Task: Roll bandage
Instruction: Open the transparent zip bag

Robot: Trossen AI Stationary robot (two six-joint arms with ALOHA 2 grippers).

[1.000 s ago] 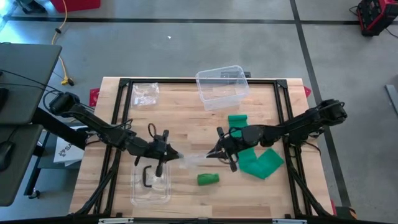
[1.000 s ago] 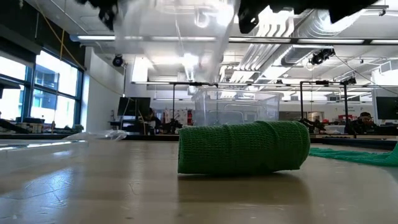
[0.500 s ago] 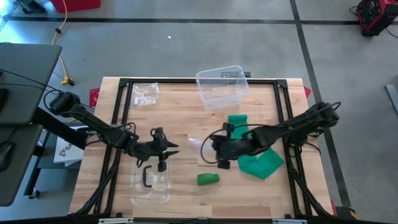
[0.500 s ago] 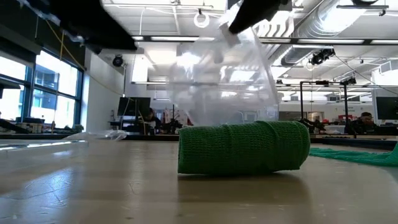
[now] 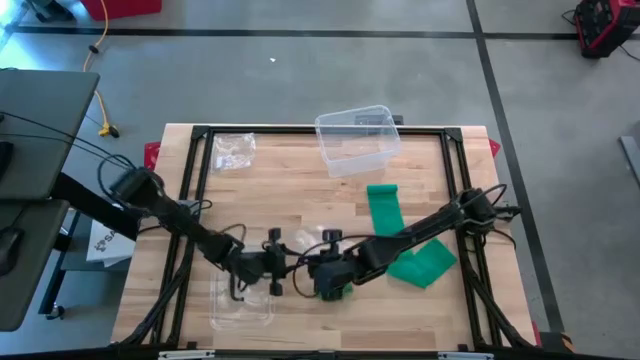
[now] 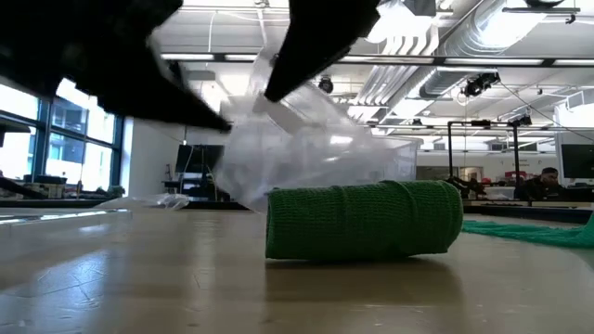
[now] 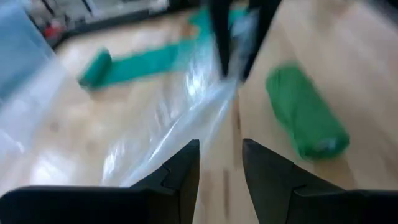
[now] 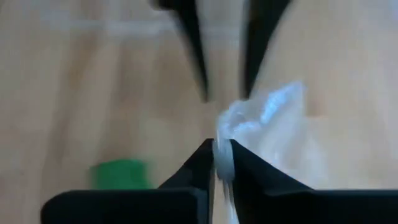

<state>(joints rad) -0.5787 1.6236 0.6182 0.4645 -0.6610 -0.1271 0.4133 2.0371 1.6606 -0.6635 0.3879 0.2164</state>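
Note:
A rolled green bandage (image 6: 362,220) lies on its side on the wooden table near the front edge, and it also shows in the left wrist view (image 7: 305,112). A loose green bandage strip (image 5: 385,210) lies spread out to its right. My right gripper (image 8: 222,152) is shut on a clear plastic bag (image 6: 306,153) just above and to the left of the roll. My left gripper (image 7: 221,163) faces it from the left, open, with the bag's loose end (image 7: 143,155) beside one finger. My right gripper pinches a bunched edge of the clear bag (image 8: 222,163) between its two fingers, slanting down from the table's right. The bag hangs slack below the fingers, behind the roll in the low view. Whether my left gripper touches the bag's loose end I cannot tell.
A clear plastic bin (image 5: 353,140) stands at the far middle. An empty clear bag (image 5: 233,150) lies at the far left. A clear plastic tray with a black object (image 5: 243,298) lies near the front left. Black frame rails (image 5: 190,190) run along the table's sides.
My left gripper has opened and let go of the bag, then sunk toward the near edge. My right gripper has tipped downward and carried the bag toward the table's left and near edge. The bag, earlier stretched between both grippers, now hangs slack from the right one by the roll.

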